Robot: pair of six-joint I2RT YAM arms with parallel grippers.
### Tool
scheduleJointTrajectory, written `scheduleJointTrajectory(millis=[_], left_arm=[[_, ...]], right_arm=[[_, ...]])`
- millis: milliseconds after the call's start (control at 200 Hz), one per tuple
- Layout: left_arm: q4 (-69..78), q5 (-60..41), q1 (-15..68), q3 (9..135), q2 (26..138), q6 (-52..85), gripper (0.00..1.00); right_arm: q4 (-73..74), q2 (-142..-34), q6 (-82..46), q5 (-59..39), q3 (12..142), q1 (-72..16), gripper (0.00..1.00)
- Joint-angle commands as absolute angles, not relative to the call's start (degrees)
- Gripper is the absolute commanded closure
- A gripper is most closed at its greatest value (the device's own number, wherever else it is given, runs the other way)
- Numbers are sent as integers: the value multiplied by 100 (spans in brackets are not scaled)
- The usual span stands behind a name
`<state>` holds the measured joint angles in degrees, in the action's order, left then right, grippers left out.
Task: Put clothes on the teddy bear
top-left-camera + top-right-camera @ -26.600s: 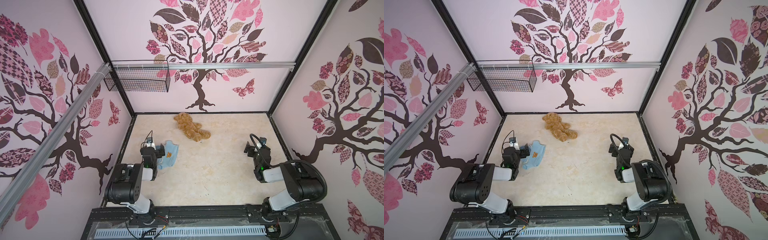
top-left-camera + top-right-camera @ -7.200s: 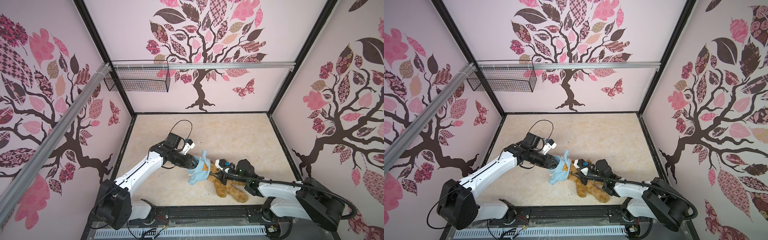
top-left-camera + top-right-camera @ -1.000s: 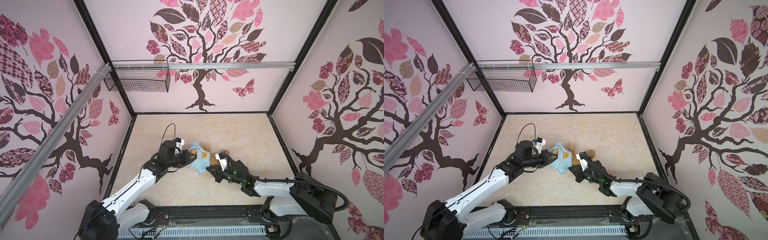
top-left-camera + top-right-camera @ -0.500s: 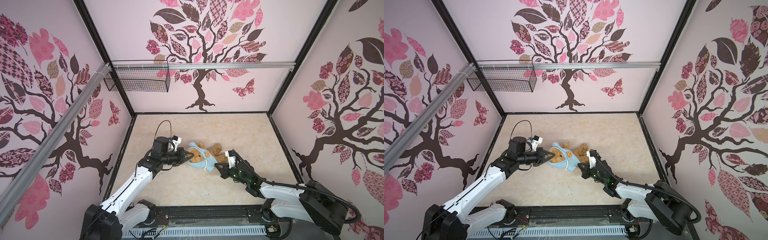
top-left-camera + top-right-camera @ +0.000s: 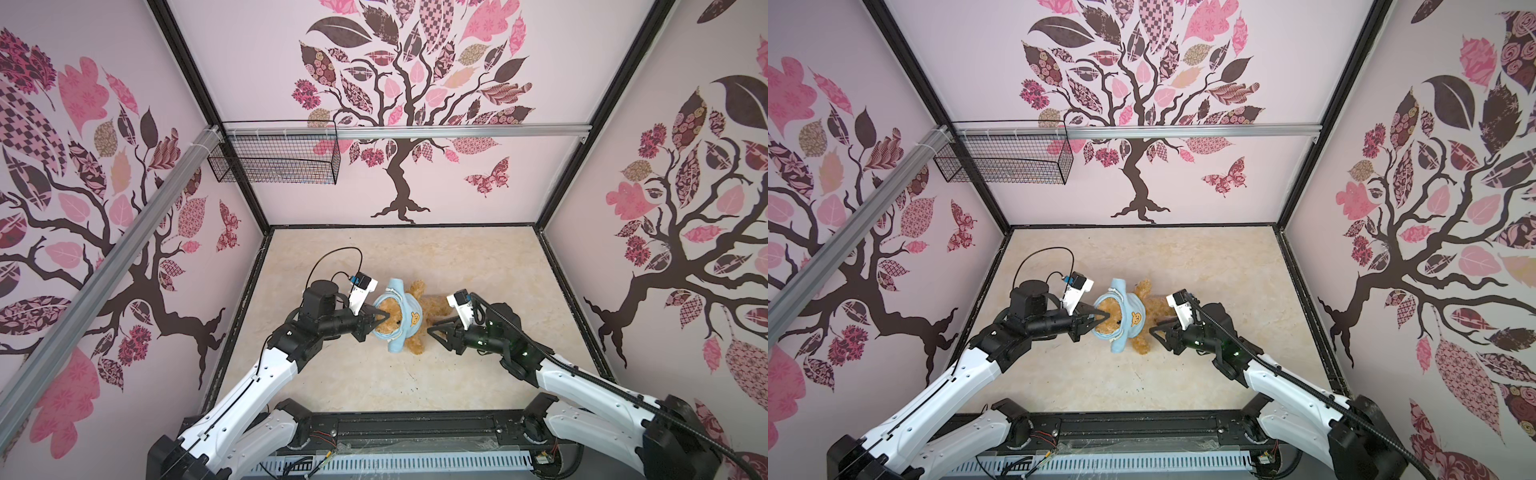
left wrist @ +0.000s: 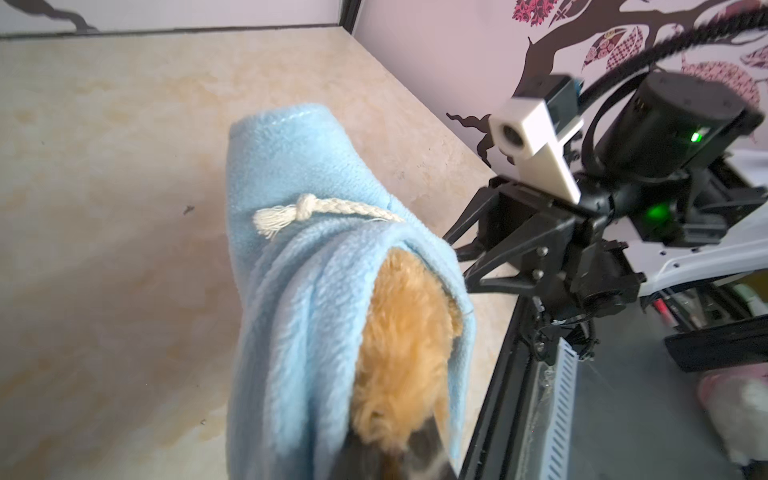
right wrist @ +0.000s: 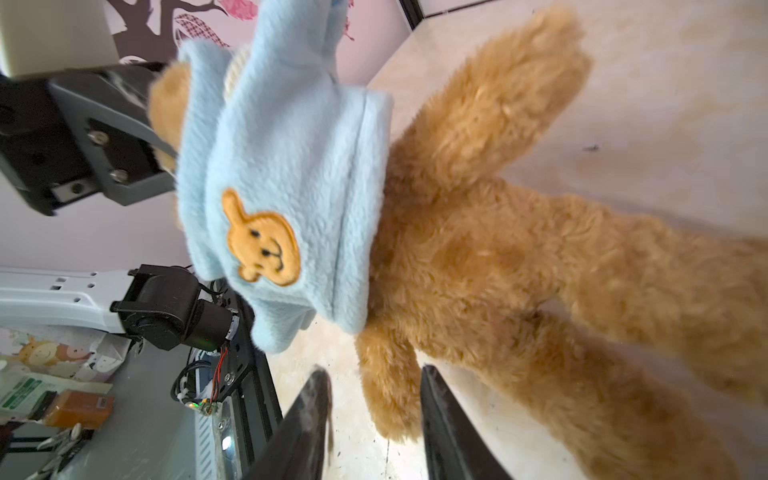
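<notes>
In both top views your teddy bear [image 5: 434, 304] [image 5: 1140, 344] is near the middle of the bench [image 5: 374, 395]. The light blue shirt [image 5: 405, 305] [image 5: 1125, 332] is around its head and shoulders. Your left end effector [image 5: 380, 318] is closed at the bear's head. Your right end effector [image 5: 432, 330] stands just beside the legs, jaws apart and holding nothing.

In the left wrist view, the closed tips pinch golden fur [image 6: 403, 353] inside the shirt's collar.

In the right wrist view, both arms come out below the hem, and the parted fingers [image 7: 440, 407] flank one paw without gripping it.
</notes>
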<state>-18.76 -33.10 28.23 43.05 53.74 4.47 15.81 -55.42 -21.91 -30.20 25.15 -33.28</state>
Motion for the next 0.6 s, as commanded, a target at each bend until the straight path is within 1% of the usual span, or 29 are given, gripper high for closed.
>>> scheduleJointTrajectory(millis=[0,60,200,355,595], left_arm=[[-1793,-3375,2852,4260,5209,-1092,100],[-1708,-3514,2851,4188,5131,-1334,100],[-1565,-3827,2853,4069,5088,-1529,100],[-1545,-3947,2870,4067,5175,-1528,100],[-1564,-3955,2878,4045,5194,-1544,100]], right_arm=[[1225,-5516,-2882,-4474,2842,-2573,57],[1621,-5660,-3382,-4886,2891,-2319,56],[2355,-6127,-3948,-5308,3078,-2326,56],[2722,-6633,-4154,-5327,3350,-2422,56],[3055,-7314,-4308,-5134,3807,-2843,56]])
